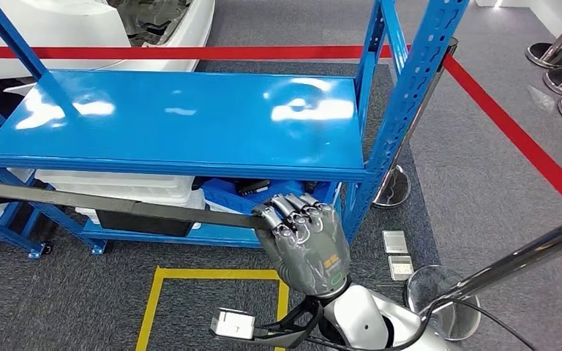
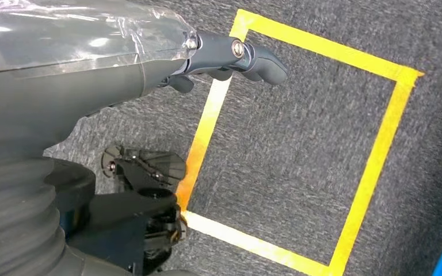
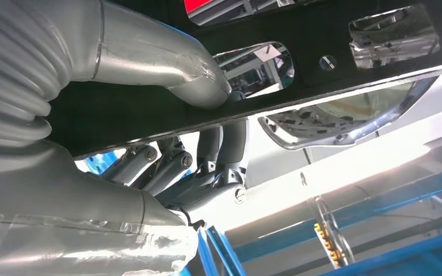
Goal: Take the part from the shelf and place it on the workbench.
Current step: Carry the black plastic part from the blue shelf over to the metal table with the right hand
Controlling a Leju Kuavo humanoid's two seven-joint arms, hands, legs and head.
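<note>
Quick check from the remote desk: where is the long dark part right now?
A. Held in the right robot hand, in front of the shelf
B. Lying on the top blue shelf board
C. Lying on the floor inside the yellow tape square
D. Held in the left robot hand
A: the right robot hand grips one end of the long dark part, which stretches across the front of the blue shelf.

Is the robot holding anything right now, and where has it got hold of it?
Yes. The right robot hand grips a long dark flat part at its near end, fingers wrapped over its edge.
</note>
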